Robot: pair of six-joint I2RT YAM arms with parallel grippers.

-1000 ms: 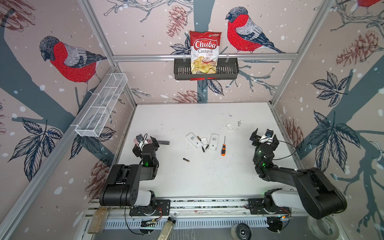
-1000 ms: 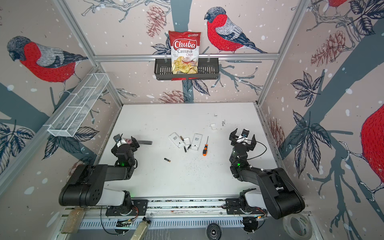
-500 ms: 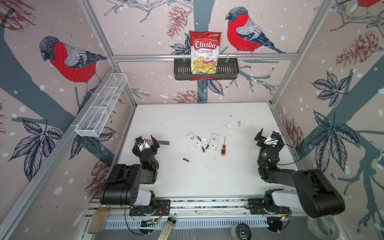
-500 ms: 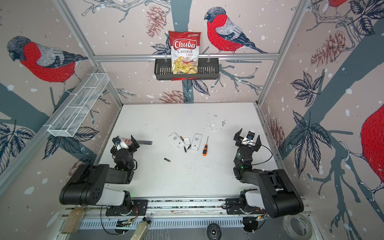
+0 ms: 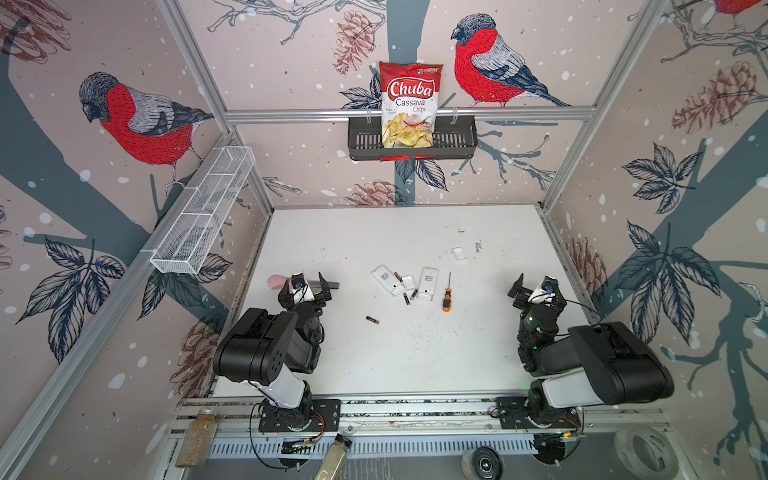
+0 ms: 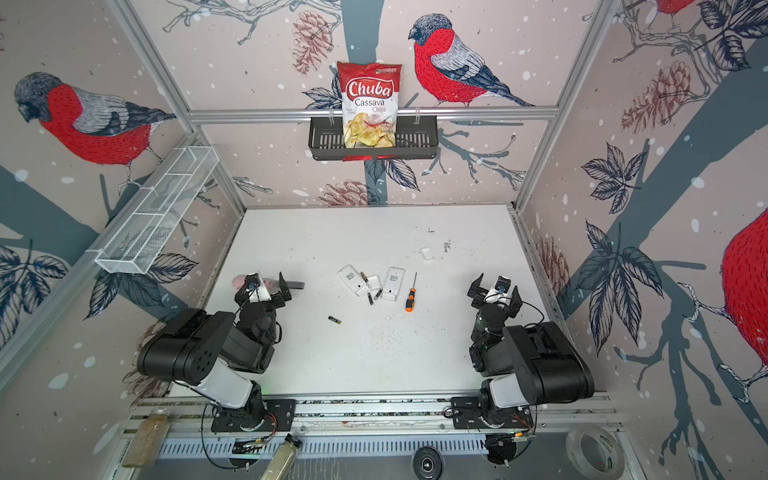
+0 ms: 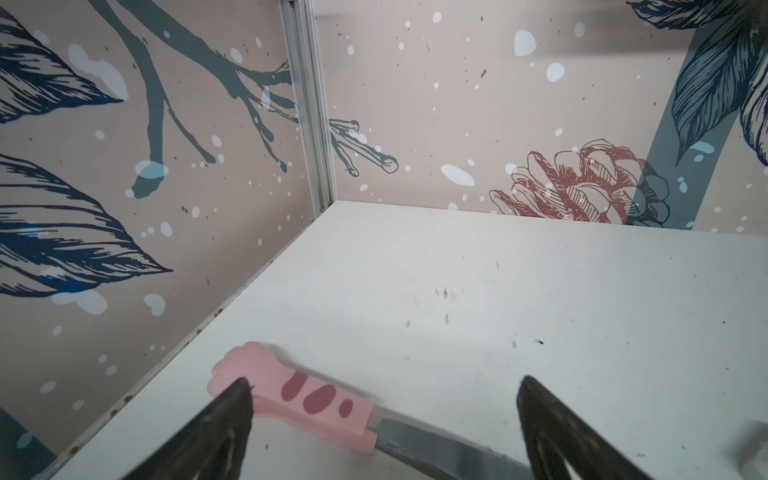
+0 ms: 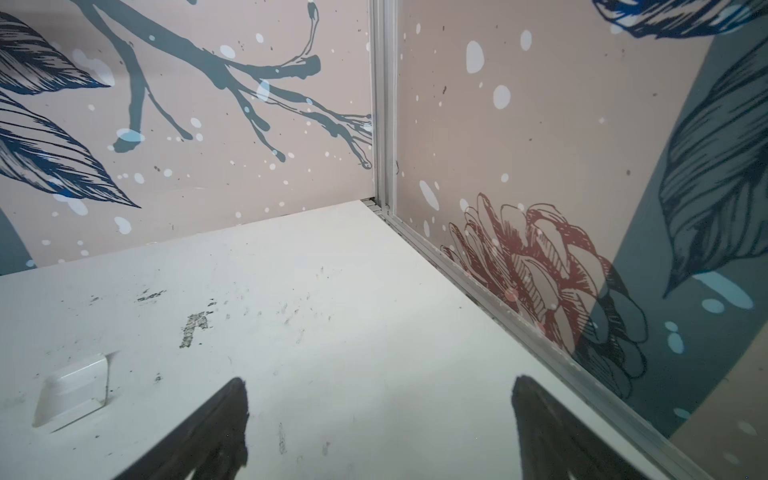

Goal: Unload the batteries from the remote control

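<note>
Two white remote controls (image 5: 383, 277) (image 5: 428, 283) lie face down mid-table, and both top views show them (image 6: 394, 282). Several black batteries with gold ends lie loose on the table. One (image 5: 398, 277) is beside the left remote, two (image 5: 406, 298) (image 5: 414, 294) are at the remotes' near ends, and one (image 5: 372, 320) lies alone nearer the front (image 6: 334, 320). My left gripper (image 5: 303, 284) (image 7: 384, 386) stands open at the table's left, above a knife. My right gripper (image 5: 538, 289) (image 8: 378, 386) stands open at the right, over bare table. Neither holds anything.
An orange-and-black screwdriver (image 5: 446, 296) lies right of the remotes. A pink-handled knife (image 7: 291, 390) lies under my left gripper, near the left wall. A small white cover (image 8: 72, 392) (image 5: 458, 252) lies ahead of my right gripper. The right wall rail (image 8: 519, 316) runs close by.
Both grippers have turned and shifted slightly near their own sides, still open. The right one has drawn a little toward the front. Remotes, batteries and screwdriver have not moved.
</note>
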